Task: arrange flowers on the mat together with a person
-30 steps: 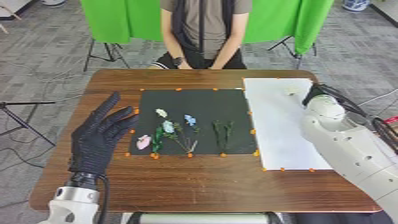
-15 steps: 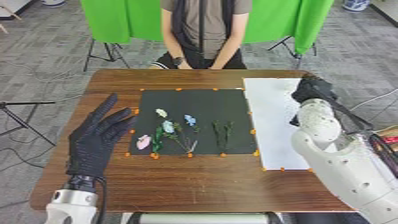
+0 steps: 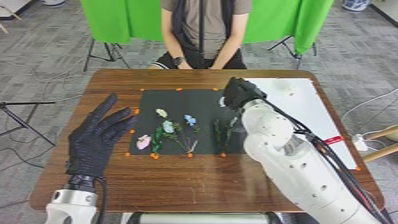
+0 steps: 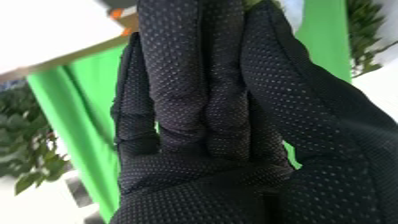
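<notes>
Green cloth point(image 3: 298, 27) hangs behind the wooden table point(image 3: 195, 192), beyond the far edge from the robot. A pale flower point(image 3: 222, 102) shows just left of the right hand point(image 3: 240, 92), whose thumb and fingers appear to be closed in a pinch on it. A second pale bit point(image 3: 234, 121) lies on the robot's side of that hand; I cannot tell whether it belongs to the same flower. The held stem is mostly hidden, so its long axis cannot be read for certain. The hand is over the far right part of the dark mat point(image 3: 191, 99), with most of the mat to its left and toward the robot. Closest on that side are the green stems point(image 3: 222, 134), running away from the robot. Farther left come the blue flower point(image 3: 190, 120), the blue-white flower point(image 3: 168, 126) and the cream flower point(image 3: 161, 112), then the pink flower point(image 3: 143, 142). The white sheet point(image 3: 311, 107) is to the hand's right. Well apart, past the mat's left edge, is the left hand point(image 3: 93, 137), open and holding nothing. The right hand is nearer the stems, so the placing seems its job: probably down toward them, stem lined up, without brushing what already lies there.
</notes>
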Robot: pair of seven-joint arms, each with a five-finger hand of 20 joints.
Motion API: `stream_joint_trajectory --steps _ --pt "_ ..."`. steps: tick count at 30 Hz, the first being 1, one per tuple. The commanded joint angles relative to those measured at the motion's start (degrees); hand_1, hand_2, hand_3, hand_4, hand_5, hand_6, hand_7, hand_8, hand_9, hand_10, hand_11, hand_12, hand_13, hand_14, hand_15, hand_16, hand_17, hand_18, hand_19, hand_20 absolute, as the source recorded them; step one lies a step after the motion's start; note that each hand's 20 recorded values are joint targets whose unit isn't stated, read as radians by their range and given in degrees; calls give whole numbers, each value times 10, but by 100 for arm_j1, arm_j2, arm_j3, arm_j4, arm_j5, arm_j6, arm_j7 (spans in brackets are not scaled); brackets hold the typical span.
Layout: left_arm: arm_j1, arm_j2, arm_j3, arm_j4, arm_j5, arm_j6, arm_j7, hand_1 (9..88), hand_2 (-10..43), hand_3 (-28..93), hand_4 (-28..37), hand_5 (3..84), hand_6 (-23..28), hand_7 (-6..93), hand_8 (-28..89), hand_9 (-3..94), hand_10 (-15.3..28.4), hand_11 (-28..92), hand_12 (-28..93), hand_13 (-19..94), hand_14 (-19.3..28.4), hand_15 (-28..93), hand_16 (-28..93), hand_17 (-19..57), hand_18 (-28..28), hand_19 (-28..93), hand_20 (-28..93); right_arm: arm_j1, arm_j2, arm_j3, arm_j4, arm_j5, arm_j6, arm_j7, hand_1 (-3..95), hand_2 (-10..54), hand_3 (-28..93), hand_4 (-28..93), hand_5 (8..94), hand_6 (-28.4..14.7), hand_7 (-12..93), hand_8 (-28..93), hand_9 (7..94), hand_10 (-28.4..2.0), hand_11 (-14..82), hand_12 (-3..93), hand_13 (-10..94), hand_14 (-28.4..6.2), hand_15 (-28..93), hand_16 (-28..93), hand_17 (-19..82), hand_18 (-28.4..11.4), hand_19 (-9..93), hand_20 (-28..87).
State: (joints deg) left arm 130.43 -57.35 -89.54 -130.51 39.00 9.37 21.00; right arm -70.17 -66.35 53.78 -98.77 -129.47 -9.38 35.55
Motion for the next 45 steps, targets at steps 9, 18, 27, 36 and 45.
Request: stream_joint_trajectory --steps 9,18,27,36,45 --pt "47 11 61 14 -151 96 21 200 73 768 -283 326 65 105 -89 357 210 238 112 279 276 466 -84 -61 272 643 -38 -263 -99 233 -62 -87 -1076 -44 450 -95 793 -283 698 35 142 -107 799 -109 212 213 681 -90 563 124 176 -167 745 85" --pt "50 -13 70 17 -142 108 -4 202 72 771 -283 327 67 106 -90 357 211 237 112 279 276 469 -86 -61 272 643 -37 -323 -175 351 -260 -183 -1329 -128 376 -95 818 -283 630 31 139 -137 727 -133 285 151 633 -106 626 91 148 -167 713 106" --pt "59 -38 67 14 -136 102 -76 207 72 770 -283 328 69 104 -89 357 211 239 111 285 282 491 -89 -36 283 724 -31 -346 -256 359 -373 -289 -1475 -136 360 -95 790 -283 629 28 135 -136 733 -140 352 165 630 -115 711 91 157 -173 732 127" --pt "148 -4 40 10 -167 205 -39 209 71 770 -283 329 70 104 -88 356 212 239 111 284 280 488 -92 -45 282 704 -58 -695 -317 849 -1053 1016 -1234 259 330 -95 776 -283 627 22 130 -135 733 -146 358 157 629 -121 716 82 156 -175 733 128" --pt "301 -55 -11 -16 -31 311 -76 208 72 765 -283 329 70 103 -89 353 210 235 111 281 278 478 -93 -66 271 637 -82 -2360 -440 2354 -2275 4841 218 409 243 2 779 -283 594 -4 116 -129 677 -174 220 128 571 -171 577 55 114 -187 686 118"
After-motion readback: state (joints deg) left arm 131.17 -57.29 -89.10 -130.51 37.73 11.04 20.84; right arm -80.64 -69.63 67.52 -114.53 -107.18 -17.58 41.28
